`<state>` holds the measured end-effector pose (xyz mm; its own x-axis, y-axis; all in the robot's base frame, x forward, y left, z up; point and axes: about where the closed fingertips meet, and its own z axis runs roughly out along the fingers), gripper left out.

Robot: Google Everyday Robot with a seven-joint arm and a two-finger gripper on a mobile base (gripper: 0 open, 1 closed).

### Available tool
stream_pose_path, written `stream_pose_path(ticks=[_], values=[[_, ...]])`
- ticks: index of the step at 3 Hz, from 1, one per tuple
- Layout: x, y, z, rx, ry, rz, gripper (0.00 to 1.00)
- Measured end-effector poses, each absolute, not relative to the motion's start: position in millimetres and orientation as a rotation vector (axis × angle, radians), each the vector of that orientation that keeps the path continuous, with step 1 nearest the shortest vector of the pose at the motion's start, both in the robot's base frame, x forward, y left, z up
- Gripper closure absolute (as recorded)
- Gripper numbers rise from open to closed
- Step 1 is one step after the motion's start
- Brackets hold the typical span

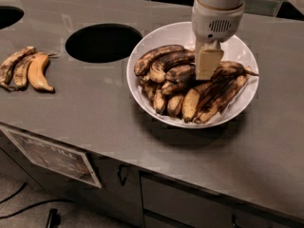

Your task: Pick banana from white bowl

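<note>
Bench, grey, items listed left to right.

1. Dark round opening at the far left edge, only partly in view.
2. Three small bananas, lying side by side on the bench, well apart from the bowl. The two on the left are brown-streaked and the rightmost is orange-yellow. Not part of the task.
3. Placard, fixed to the bench front below the small bananas; its text cannot be read.
4. Round opening, dark inside, just beside the bowl's left rim.
5. White bowl, large and glossy, holding a heap of about ten spotted and browned bananas.
6. Pincer, tan, hanging from the white arm housing, set down among the fruit at the top centre of the heap. Whether it is spread or closed cannot be told, nor whether it has a hold on any fruit.
7. Banana, nearly black, thin dark stem pointing right. It lies on top of the heap inside the bowl, just beside the pincer on its right.

Status: approach judged complete, with the pincer at the heap. The banana is not raised and rests among the others. Remaining work is a lift clear of the bowl rim without dragging neighbouring fruit along.
</note>
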<state>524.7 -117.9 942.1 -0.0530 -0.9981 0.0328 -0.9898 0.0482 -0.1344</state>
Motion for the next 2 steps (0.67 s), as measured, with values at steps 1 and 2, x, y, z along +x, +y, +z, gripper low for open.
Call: stream_pose_path(ticks=[1,2], values=[[518.5,-123.3,953.6,-2.033,2.291,-0.262,1.0],[521.0,-116.3,970.6,-1.942,2.322,-0.374,1.0]])
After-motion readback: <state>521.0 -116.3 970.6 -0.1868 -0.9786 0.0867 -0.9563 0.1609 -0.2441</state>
